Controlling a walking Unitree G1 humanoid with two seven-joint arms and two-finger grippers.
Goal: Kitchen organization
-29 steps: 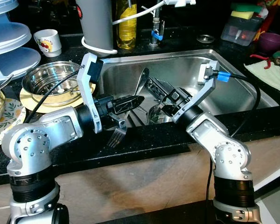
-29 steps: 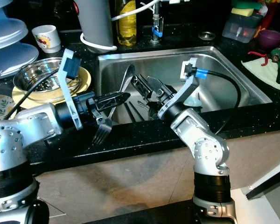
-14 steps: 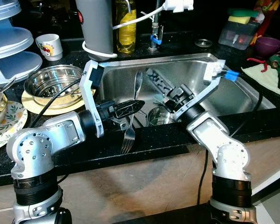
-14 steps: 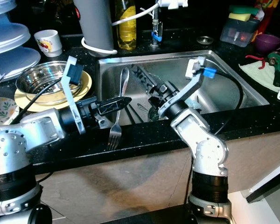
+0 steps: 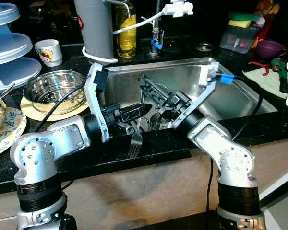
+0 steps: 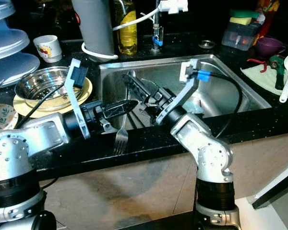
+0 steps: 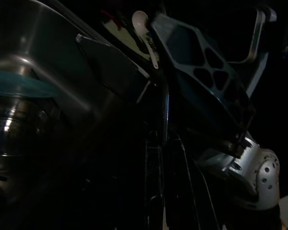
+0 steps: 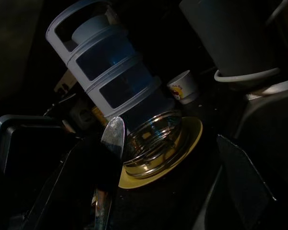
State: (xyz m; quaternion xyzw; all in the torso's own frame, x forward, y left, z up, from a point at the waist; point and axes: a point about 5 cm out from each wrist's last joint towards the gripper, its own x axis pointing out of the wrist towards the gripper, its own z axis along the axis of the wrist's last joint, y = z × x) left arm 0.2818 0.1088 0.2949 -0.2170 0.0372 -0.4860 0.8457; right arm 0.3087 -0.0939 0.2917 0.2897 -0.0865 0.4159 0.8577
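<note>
**Operator:** Report left hand status.

**Robot:** My left hand (image 5: 134, 111) sits over the front edge of the sink (image 5: 230, 98). Its fingers are clamped on the handle of a fork (image 5: 136, 139). The fork hangs tines down, in front of the black table (image 5: 173, 141) edge.

**Operator:** Report right hand status.

**Robot:** My right hand (image 5: 151, 88) reaches into the sink, fingers spread apart, gripping nothing. The fork (image 8: 110, 148) handle stands between them in my right wrist view, touching neither visibly.

**Operator:** Surroundings?

**Robot:** A steel colander (image 5: 53, 88) rests on a yellow plate (image 5: 31, 106) on the table, left of the sink. A white cup (image 5: 49, 50) stands behind it.
</note>
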